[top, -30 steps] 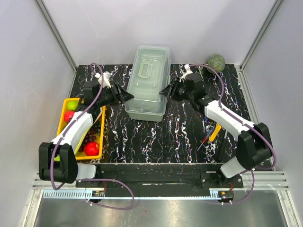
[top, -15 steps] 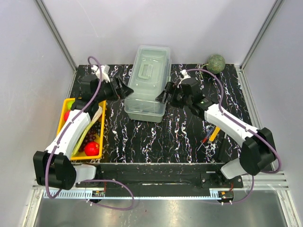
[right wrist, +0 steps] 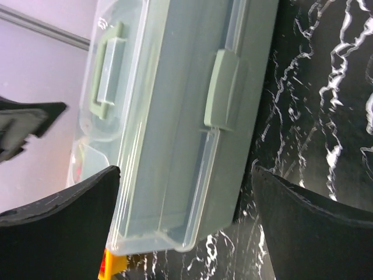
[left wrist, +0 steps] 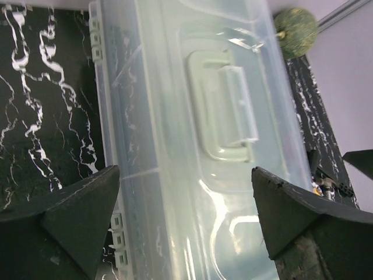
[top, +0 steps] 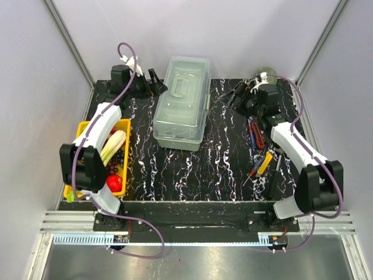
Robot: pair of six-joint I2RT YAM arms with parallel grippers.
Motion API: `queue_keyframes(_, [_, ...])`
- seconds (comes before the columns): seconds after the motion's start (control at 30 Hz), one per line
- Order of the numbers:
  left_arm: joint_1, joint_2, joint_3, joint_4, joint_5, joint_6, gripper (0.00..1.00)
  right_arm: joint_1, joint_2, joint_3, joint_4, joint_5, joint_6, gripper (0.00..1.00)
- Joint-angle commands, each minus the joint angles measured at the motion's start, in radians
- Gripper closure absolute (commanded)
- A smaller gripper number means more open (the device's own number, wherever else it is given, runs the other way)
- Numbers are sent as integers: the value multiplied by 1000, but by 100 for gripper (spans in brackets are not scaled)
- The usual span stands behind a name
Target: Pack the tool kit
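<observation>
The tool kit's pale grey-green toolbox (top: 180, 102) stands shut in the middle of the table, its translucent lid and handle (left wrist: 224, 114) on top and a latch (right wrist: 224, 96) on its right side. My left gripper (top: 154, 79) hovers open off the box's back left corner, touching nothing. My right gripper (top: 236, 96) hangs open to the right of the box, a gap apart from it. In both wrist views the toolbox (right wrist: 175, 128) fills the space beyond the wide-spread fingers (left wrist: 76, 216). Small hand tools with red, blue (top: 252, 135) and yellow (top: 260, 164) handles lie on the right of the table.
A yellow tray (top: 81, 131) of produce sits at the left edge beside my left arm. A green ball (left wrist: 296, 24) rests at the back right corner, mostly hidden behind my right wrist in the top view. Grey walls close in the table.
Both grippers have opened wide and drawn away from the toolbox's sides, the left straight toward the back, the right toward the back right. The toolbox stays put.
</observation>
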Motion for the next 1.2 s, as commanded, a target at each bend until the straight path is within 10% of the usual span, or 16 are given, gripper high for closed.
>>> queue_keyframes(0.0, [1, 95, 81, -29, 26, -18, 1, -61, 135, -18, 283, -245, 114, 1])
queue_keyframes(0.7, [2, 233, 136, -66, 120, -76, 1, -94, 791, 81, 1337, -536, 764, 1])
queue_keyframes(1.17, [1, 260, 143, -90, 279, -99, 1, -68, 937, 184, 1603, -599, 949, 1])
